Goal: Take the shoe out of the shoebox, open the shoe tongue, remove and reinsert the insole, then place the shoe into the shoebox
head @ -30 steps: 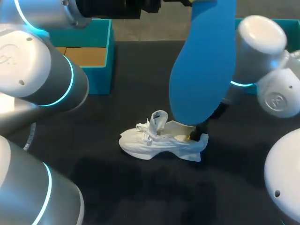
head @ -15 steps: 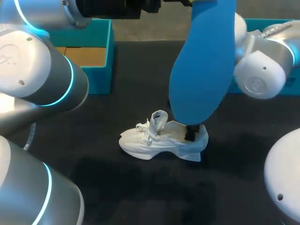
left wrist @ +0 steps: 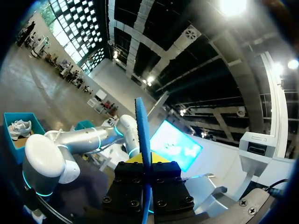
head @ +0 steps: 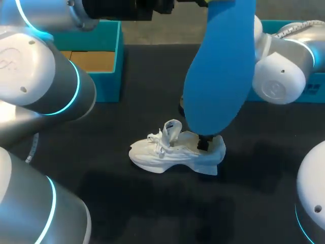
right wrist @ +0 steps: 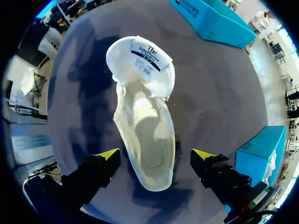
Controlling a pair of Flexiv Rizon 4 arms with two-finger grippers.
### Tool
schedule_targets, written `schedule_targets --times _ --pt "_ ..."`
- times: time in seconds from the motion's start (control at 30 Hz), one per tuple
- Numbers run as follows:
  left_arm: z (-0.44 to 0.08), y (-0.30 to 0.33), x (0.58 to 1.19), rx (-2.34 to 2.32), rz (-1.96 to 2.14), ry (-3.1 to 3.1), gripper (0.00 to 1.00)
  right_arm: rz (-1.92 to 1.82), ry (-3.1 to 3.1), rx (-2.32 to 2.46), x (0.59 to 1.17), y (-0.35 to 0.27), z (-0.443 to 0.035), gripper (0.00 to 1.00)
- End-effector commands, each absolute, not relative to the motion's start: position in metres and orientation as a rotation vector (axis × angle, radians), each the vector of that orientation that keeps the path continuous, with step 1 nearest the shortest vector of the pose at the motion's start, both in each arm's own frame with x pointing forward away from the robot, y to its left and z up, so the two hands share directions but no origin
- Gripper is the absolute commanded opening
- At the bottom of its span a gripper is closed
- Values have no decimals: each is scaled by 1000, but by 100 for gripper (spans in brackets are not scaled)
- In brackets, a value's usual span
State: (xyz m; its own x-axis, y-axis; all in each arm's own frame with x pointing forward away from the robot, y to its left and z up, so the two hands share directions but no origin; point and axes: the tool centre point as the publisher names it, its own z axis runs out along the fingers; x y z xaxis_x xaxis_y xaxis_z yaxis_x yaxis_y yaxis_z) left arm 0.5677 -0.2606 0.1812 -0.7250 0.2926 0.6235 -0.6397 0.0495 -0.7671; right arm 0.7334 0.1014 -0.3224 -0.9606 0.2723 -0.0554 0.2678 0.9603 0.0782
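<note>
The white shoe [head: 175, 152] stands upright mid-table, with its tongue [right wrist: 140, 56] folded open and the inside bare. My left gripper [left wrist: 145, 161] is shut on the blue insole [head: 221, 66], which hangs high above the shoe. In the left wrist view the insole [left wrist: 142, 130] shows edge-on between the fingers. My right gripper [right wrist: 155, 156] is open, its yellow tips standing on either side of the shoe's heel [right wrist: 152, 172] without touching it. In the head view that gripper [head: 204, 143] shows dark at the heel, partly hidden behind the insole.
A teal shoebox [head: 104, 84] with a cardboard floor stands at the back left. A second teal box [head: 315, 81] sits at the back right behind my right arm. The black table [head: 152, 213] spreads out in front of the shoe.
My right arm has swung in, and its open gripper has shifted from just beyond the heel to over the heel. The insole and left arm have stayed still.
</note>
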Motion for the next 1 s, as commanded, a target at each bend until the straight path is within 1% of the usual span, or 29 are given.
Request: schedule_targets --times 0.03,0.4,1.0 --pt "181 -260 567 357 1755 -1656 0 113 3048 411 739 101 -320 100" --pt "181 -260 567 357 1755 -1656 0 157 3062 344 763 121 -328 100" --pt "181 -260 567 357 1755 -1656 0 169 3090 321 771 144 -361 100"
